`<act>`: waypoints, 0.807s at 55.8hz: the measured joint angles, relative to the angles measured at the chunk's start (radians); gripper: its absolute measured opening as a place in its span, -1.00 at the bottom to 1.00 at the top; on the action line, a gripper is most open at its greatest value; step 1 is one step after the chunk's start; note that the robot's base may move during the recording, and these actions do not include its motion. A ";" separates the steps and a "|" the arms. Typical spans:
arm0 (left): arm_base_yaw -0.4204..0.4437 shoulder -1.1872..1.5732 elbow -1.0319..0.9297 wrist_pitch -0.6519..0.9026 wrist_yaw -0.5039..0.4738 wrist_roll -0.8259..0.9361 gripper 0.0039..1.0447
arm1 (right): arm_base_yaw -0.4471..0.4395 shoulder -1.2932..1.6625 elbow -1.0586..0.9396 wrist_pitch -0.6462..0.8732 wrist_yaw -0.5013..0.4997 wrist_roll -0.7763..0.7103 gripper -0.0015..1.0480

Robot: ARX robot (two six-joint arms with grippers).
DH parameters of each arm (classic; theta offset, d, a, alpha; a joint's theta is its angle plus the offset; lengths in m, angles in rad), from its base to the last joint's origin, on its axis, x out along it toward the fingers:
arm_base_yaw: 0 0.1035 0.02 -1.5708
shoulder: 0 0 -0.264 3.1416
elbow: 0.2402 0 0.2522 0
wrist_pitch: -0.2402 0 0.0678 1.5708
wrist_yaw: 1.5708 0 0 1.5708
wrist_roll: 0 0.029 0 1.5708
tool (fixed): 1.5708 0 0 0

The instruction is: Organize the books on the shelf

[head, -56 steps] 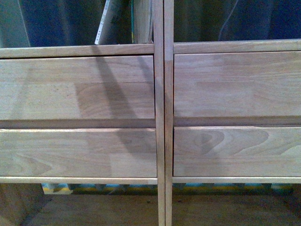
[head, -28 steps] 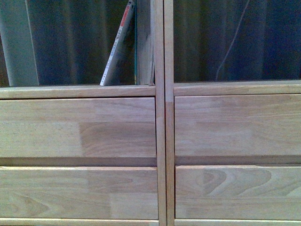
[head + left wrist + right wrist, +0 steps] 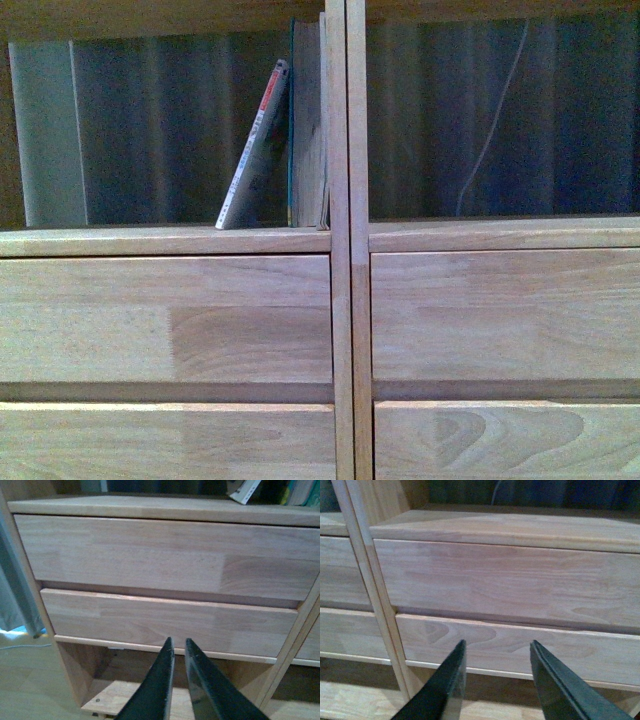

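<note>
The light wood shelf (image 3: 340, 240) fills the front view as two columns with drawer fronts. In its left open compartment a thin whitish magazine-like book (image 3: 254, 150) with red spine marks leans right against a thicker teal-covered book (image 3: 306, 125) standing by the centre post. The thin book's lower corner (image 3: 245, 491) and the teal book (image 3: 300, 490) show at the edge of the left wrist view. My left gripper (image 3: 178, 644) is slightly open and empty, low before the left drawers. My right gripper (image 3: 497, 647) is open and empty before the right drawers (image 3: 510, 585).
The right open compartment (image 3: 500, 120) holds no books; a dark curtain and a thin cable (image 3: 490, 130) hang behind it. A pale panel (image 3: 45, 135) stands at the far left. A gap (image 3: 150, 675) opens under the drawers above the wood floor.
The front view has risen: the drawer fronts slid down the frame and the open compartment with both books came fully into sight. The books themselves have not moved.
</note>
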 joint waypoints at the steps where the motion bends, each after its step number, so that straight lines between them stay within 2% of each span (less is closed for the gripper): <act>1: 0.000 -0.007 -0.010 0.003 0.000 0.000 -0.94 | 0.000 -0.009 -0.015 0.006 -0.003 0.002 -0.42; 10: 0.000 -0.062 -0.082 0.016 0.001 0.003 -0.95 | -0.002 -0.075 -0.117 0.037 -0.002 0.006 -0.95; 45: 0.000 -0.238 -0.218 -0.015 0.000 0.003 -0.95 | -0.002 -0.275 -0.308 0.034 -0.002 0.009 -0.94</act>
